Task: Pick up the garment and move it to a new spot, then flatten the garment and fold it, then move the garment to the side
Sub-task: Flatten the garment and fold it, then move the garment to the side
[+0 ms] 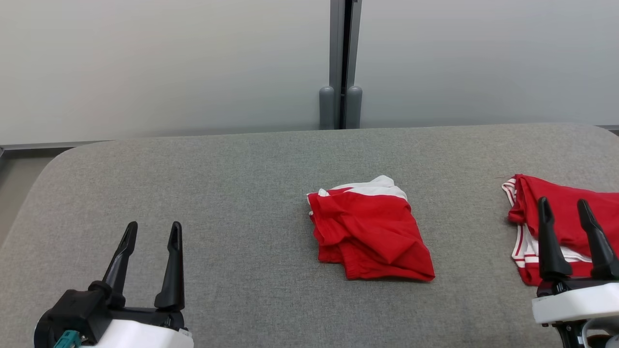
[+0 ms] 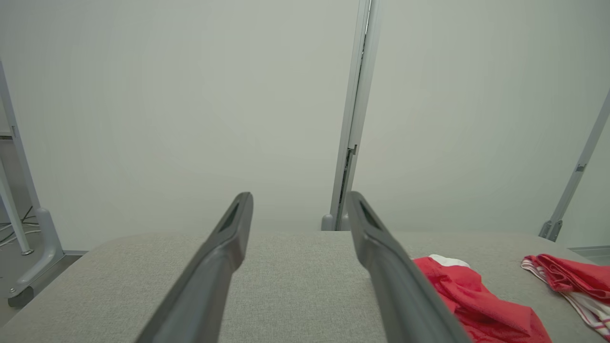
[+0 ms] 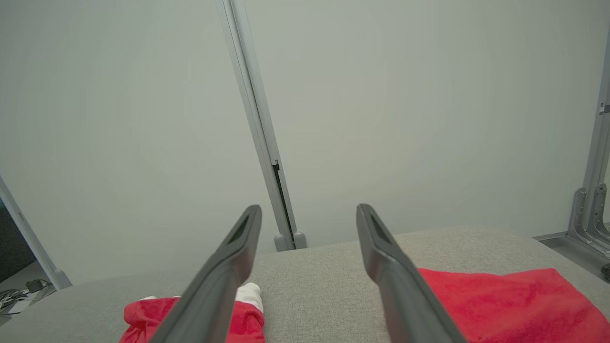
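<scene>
A crumpled red garment (image 1: 372, 232) with a white band lies in the middle of the grey padded table (image 1: 217, 193); it also shows in the left wrist view (image 2: 467, 295) and the right wrist view (image 3: 143, 317). A second red garment (image 1: 566, 217) with white striped trim lies at the table's right edge (image 2: 567, 276) (image 3: 505, 300). My left gripper (image 1: 154, 227) (image 2: 299, 197) hovers open at the lower left, well apart from both. At the lower right my right gripper (image 1: 563, 203) (image 3: 309, 209) is open, its fingers in front of the striped garment, holding nothing.
A pale wall with a grey vertical post (image 1: 341, 63) runs behind the table's far edge. The table's far left corner (image 1: 58, 159) is rounded, with floor beyond it. Metal frame legs (image 2: 28, 238) stand on the floor at the left.
</scene>
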